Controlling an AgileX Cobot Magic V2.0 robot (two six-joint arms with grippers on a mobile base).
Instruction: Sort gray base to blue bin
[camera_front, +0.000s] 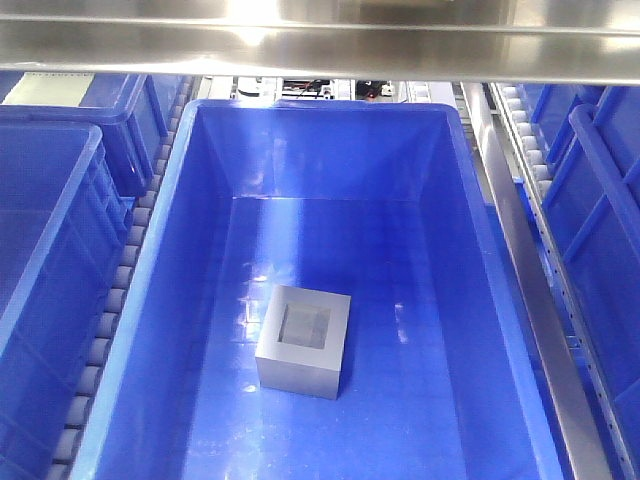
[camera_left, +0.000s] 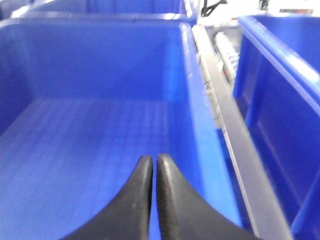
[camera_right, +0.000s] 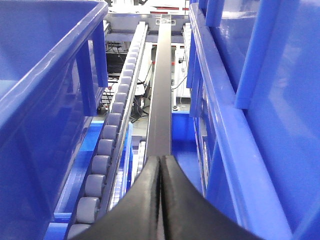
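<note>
Gray base (camera_front: 304, 341) — recess up, unmarked — on blue bin (camera_front: 330, 130) floor

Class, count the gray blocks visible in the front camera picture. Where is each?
1. The gray base rests on the blue bin floor, recess facing up. Neighbouring bins' interiors are partly hidden.

You couldn't see the blue bin (camera_front: 180, 300) whole: its near end ran off the frame's bottom edge, and neither wrist view showed the gray base (camera_front: 303, 341).
</note>
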